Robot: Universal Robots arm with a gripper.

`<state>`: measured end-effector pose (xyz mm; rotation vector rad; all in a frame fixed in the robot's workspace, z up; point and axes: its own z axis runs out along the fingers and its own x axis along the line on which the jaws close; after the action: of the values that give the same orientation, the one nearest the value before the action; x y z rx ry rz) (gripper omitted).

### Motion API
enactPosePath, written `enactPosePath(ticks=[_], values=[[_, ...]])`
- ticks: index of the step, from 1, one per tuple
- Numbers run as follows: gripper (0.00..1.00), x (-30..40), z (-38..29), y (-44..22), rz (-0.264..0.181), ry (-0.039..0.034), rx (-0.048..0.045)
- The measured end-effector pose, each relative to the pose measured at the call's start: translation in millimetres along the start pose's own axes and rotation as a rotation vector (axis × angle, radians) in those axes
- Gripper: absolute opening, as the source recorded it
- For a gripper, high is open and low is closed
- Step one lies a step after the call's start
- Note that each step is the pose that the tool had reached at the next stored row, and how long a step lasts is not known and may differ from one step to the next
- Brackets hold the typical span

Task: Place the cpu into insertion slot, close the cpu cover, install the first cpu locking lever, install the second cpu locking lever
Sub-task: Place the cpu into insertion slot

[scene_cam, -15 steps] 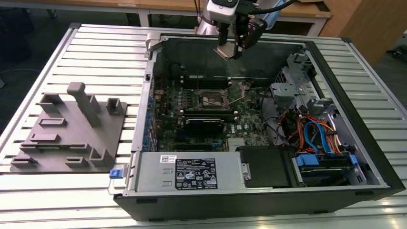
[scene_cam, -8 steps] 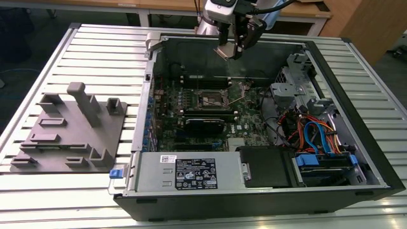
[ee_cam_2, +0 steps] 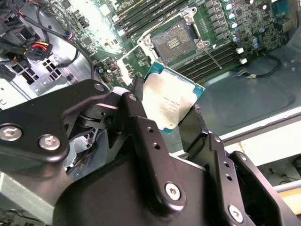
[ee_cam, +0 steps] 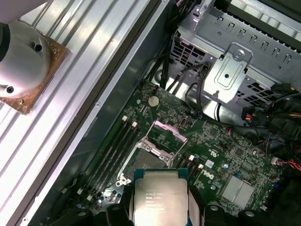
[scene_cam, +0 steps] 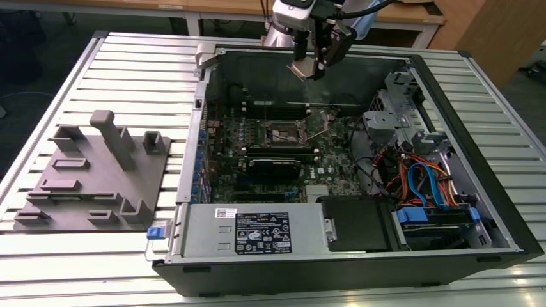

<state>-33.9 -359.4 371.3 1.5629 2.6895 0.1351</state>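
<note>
The gripper [scene_cam: 312, 69] is clamped on the cpu [ee_cam_2: 171, 106], above the open case [scene_cam: 341, 278]. In the exterior view the uncovered slot [scene_cam: 284, 132] lies at 6 o'clock from the cpu, with memory slots [scene_cam: 273, 107] at its 12 o'clock and cables [scene_cam: 410, 176] at 4 o'clock

Overall light: even and soft, from above; the pale grey ribbed metal counter [scene_cam: 128, 70] reads bright in the exterior view.
Shadow: the inside of the open black computer case [scene_cam: 256, 83] is dim, darkest by its far wall.
Glare: a washed-out white patch on the green circuit board [ee_cam_2: 101, 21] in the second wrist view.
Sheen: the small flat square silver-tan cpu chip [ee_cam_2: 171, 101] glows softly.
Dark: the matt black metal fingers [ee_cam_2: 141, 132] are shaded.
</note>
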Motion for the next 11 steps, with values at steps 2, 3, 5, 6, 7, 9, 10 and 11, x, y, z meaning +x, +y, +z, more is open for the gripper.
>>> enactPosePath(ticks=[2,3,5,6,7,9,10,11], values=[[0.54,0.0,0.0,0.0,0.01,-0.0008,-0.0003],[0.54,0.0,0.0,0.0,0.014,-0.0012,-0.0003],[0.54,0.0,0.0,0.0,0.023,-0.0021,-0.0006],[0.54,0.0,0.0,0.0,0.028,-0.0025,-0.0006],[0.54,0.0,0.0,0.0,0.032,-0.0029,-0.0007],[0.54,0.0,0.0,0.0,0.042,-0.0038,-0.0009],[0.54,0.0,0.0,0.0,0.047,-0.0042,-0.0009],[0.54,0.0,0.0,0.0,0.051,-0.0046,-0.001]])
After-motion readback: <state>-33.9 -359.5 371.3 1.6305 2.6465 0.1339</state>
